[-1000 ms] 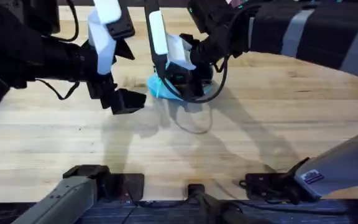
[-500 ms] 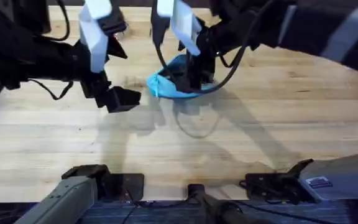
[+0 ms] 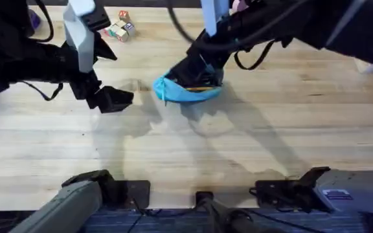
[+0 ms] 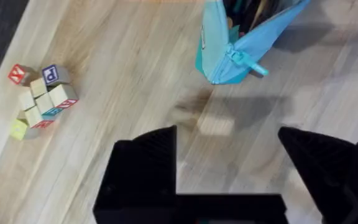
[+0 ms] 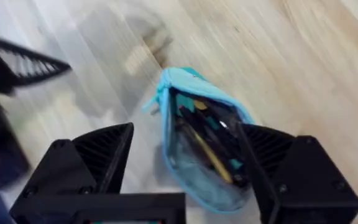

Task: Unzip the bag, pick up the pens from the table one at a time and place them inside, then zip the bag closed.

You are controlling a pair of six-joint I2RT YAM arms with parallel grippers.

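Bag (image 3: 188,91) sits on the table (image 3: 251,142), toward the far side, near the middle. It is soft and light blue, and its top gapes open. Inside I see pens (image 5: 207,146), dark, yellow and teal, all mixed up. A small teal tab (image 4: 253,65) sticks out at one end. My right gripper (image 5: 188,155) hangs right over the open bag, fingers spread wide, holding nothing. My left gripper (image 4: 229,165) floats near the bag's tab end, apart from it, wide open too. Some letter blocks (image 4: 40,99) lie farther off.
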